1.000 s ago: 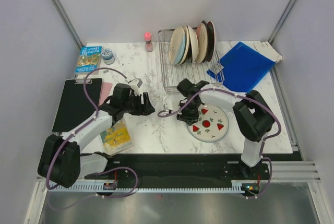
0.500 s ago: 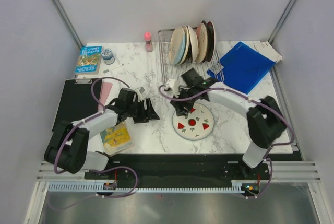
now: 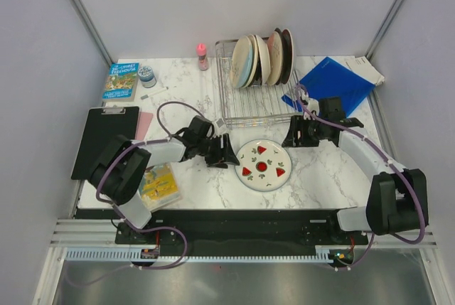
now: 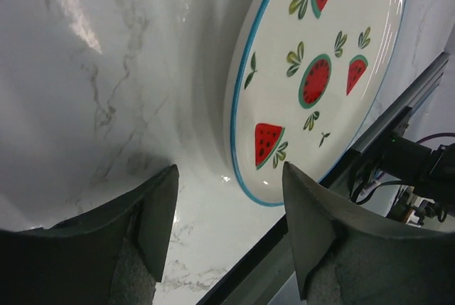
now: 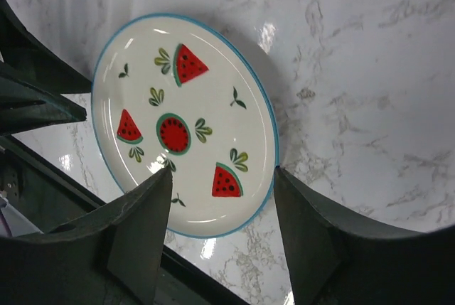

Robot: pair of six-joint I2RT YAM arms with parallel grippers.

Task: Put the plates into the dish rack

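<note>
Here the plate (image 3: 263,166) with watermelon slices lies flat on the table (image 3: 188,102), just in front of the rack (image 3: 245,111). The left gripper (image 3: 229,154), jaws spread, sits low just beside its left rim. The right gripper (image 3: 290,136), also spread, is near its far-right rim. Other plates (image 3: 263,57) stand upright in the rack. The book's (image 3: 121,82) title is too small to read.

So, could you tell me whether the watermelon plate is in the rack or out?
Out: the plate lies flat on the table, in front of the rack, not in its slots.
</note>
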